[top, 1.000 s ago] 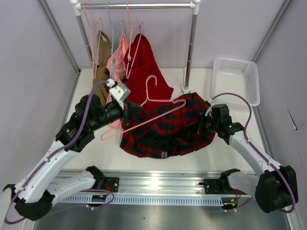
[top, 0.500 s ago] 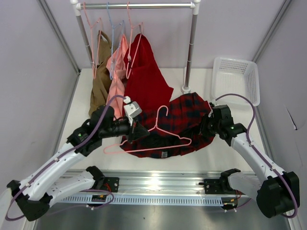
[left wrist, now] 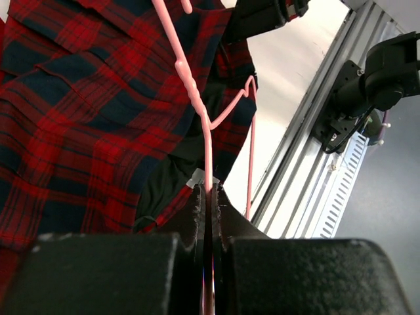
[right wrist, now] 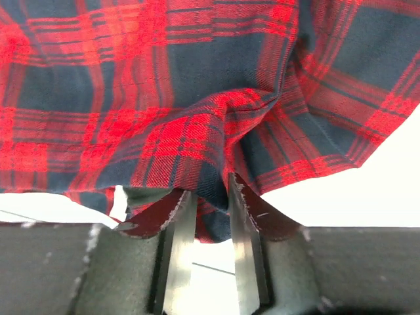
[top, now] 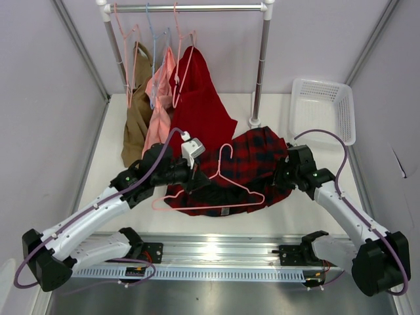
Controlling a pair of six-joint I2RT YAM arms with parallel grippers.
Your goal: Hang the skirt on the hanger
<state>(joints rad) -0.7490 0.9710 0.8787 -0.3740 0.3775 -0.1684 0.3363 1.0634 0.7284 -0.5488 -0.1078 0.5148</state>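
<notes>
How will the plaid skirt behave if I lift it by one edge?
Probably floppy: the skirt lies crumpled in soft folds, so it should sag from a single grip. Likely light, thin cloth, since a fold bunches easily at the right gripper. It may slide along the thin, smooth hanger wire.

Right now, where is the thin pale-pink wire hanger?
In the top view the thin pale-pink wire hanger lies mid-table across the red and navy plaid skirt, hook toward the clothes rack, one wire pinched by the left gripper.
</notes>
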